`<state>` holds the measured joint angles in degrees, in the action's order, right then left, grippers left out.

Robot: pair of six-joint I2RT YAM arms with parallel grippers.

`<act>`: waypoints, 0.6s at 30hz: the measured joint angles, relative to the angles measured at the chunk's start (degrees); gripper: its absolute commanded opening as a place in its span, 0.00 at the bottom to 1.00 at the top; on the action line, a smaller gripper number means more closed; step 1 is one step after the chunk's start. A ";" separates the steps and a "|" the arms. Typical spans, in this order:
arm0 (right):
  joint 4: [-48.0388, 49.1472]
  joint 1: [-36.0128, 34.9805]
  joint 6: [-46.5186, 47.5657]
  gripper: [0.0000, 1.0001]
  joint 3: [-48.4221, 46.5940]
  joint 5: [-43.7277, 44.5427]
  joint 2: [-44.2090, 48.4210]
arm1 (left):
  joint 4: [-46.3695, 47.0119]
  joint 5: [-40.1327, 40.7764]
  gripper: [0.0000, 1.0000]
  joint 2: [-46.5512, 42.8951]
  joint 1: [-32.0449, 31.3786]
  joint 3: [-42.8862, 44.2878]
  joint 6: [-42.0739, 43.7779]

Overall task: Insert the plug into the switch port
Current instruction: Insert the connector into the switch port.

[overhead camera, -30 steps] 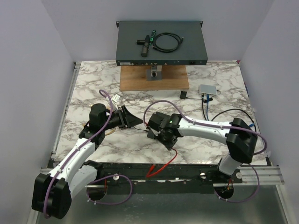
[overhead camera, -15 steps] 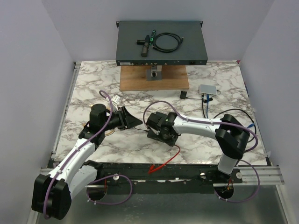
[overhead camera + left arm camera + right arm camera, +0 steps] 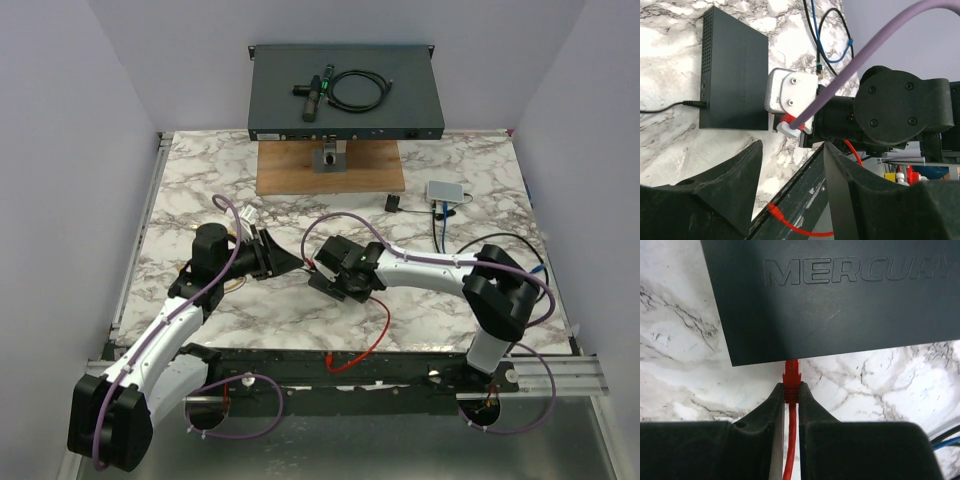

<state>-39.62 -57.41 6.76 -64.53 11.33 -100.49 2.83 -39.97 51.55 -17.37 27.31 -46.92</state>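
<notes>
Black switch (image 3: 735, 75) on marble table (image 3: 670, 45), right end effector (image 3: 786, 127) at its edge

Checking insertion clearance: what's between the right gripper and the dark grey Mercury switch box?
Only the nose of the red cable plug, pinched in the right gripper, reaching the dark grey switch box; white marble tabletop either side. Right wrist view.

Pale lavender walls (image 3: 60, 100) enclose a marble-patterned table (image 3: 200, 175) — soft, even light throughout.

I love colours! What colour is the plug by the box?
Red plug, clearest in right wrist view.
</notes>
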 measured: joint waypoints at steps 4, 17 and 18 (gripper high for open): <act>5.51 0.00 3.26 0.01 2.78 0.02 1.55 | -1.33 1.38 0.49 -0.74 0.00 0.00 0.66; 13.88 0.02 2.49 0.01 7.91 -2.34 4.57 | -1.27 8.66 0.49 1.66 -0.66 0.13 1.73; 13.86 0.02 1.57 0.01 8.17 -2.97 4.94 | -1.29 10.03 0.49 2.93 -1.27 0.50 2.12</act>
<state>-25.76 -57.39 8.34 -56.36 8.36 -95.55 1.54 -29.93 54.48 -18.63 27.81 -44.80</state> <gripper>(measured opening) 0.135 0.487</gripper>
